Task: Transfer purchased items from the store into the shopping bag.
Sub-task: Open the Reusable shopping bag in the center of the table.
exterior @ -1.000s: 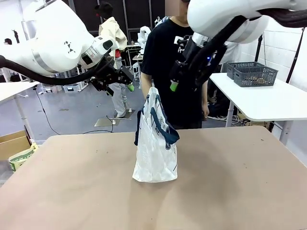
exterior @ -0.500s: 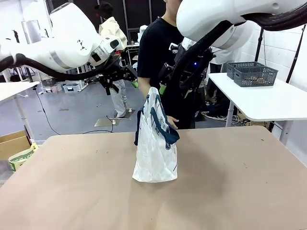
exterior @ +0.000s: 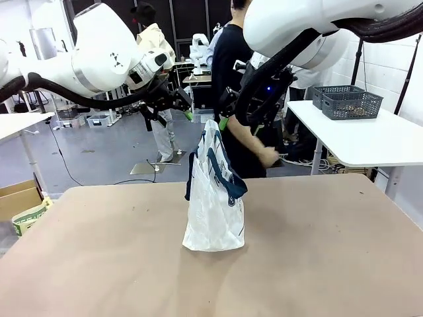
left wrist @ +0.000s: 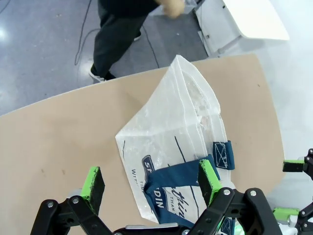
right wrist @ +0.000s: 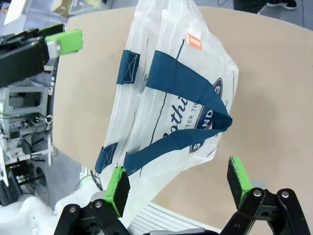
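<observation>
Shopping bag (exterior: pixel 215 191) stands on the tabletop (exterior: pixel 99 251), mouth flat. Left pincer (left wrist: pixel 151 178) and right pincer (right wrist: pixel 178 182) hang open above it; each should catch one navy handle (right wrist: pixel 186 83), then spread gently.

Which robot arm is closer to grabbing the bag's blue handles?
Probably right: the right gripper, open, hangs close by the top of the shopping bag, and its wrist view frames the navy handles between its fingers. The left gripper, also open, sits farther to the side.

I am holding my left gripper (exterior: pixel 184 105) wide open, upper left of centre, and my right gripper (exterior: pixel 231 121) open beside it, upper centre.
</observation>
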`<state>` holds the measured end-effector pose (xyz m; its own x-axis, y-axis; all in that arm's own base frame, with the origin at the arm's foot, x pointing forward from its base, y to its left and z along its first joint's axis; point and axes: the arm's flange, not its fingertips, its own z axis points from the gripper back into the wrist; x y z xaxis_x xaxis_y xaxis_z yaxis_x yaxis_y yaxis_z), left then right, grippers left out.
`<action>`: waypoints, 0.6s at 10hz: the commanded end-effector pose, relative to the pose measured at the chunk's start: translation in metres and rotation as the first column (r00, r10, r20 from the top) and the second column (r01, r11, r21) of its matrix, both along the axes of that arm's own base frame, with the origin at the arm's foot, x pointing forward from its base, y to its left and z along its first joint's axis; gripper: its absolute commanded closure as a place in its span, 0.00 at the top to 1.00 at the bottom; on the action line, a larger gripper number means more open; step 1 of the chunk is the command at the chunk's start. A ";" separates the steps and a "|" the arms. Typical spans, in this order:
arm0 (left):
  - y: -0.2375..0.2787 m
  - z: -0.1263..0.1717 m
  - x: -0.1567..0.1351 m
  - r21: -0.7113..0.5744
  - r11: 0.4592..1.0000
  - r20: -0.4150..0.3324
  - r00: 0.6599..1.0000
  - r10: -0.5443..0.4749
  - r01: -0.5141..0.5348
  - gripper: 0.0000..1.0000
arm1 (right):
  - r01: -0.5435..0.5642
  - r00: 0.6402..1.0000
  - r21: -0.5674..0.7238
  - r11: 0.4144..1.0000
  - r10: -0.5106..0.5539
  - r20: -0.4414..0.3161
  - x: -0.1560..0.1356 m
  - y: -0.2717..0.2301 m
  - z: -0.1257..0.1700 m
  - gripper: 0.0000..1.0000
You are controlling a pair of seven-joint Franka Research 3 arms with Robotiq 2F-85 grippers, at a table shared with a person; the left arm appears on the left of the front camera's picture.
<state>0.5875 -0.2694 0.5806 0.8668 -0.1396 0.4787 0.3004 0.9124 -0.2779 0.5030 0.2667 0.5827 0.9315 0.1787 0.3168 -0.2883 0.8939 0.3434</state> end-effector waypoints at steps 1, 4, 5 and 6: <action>-0.015 0.012 -0.001 0.037 0.999 -0.091 0.996 -0.025 0.029 1.00 | 0.124 0.991 0.020 0.992 -0.123 -0.049 0.013 0.001 0.000 1.00; -0.016 0.012 -0.023 0.044 0.999 -0.181 0.983 0.016 -0.008 1.00 | 0.208 0.972 0.036 0.977 -0.203 -0.115 0.036 0.004 0.000 1.00; -0.015 0.011 -0.035 0.032 0.999 -0.207 0.978 0.003 0.004 1.00 | 0.208 0.970 0.029 0.978 -0.202 -0.135 0.044 0.008 -0.001 1.00; -0.016 0.010 -0.046 0.022 1.000 -0.219 0.976 -0.003 0.008 1.00 | 0.215 0.967 0.021 0.976 -0.210 -0.145 0.054 0.011 -0.003 1.00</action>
<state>0.5560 -0.2880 0.5902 0.9408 -0.1729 0.2915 0.2603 0.9195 -0.2945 0.5438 0.2681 0.5745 0.9776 -0.0300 0.2082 -0.0612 0.9065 0.4178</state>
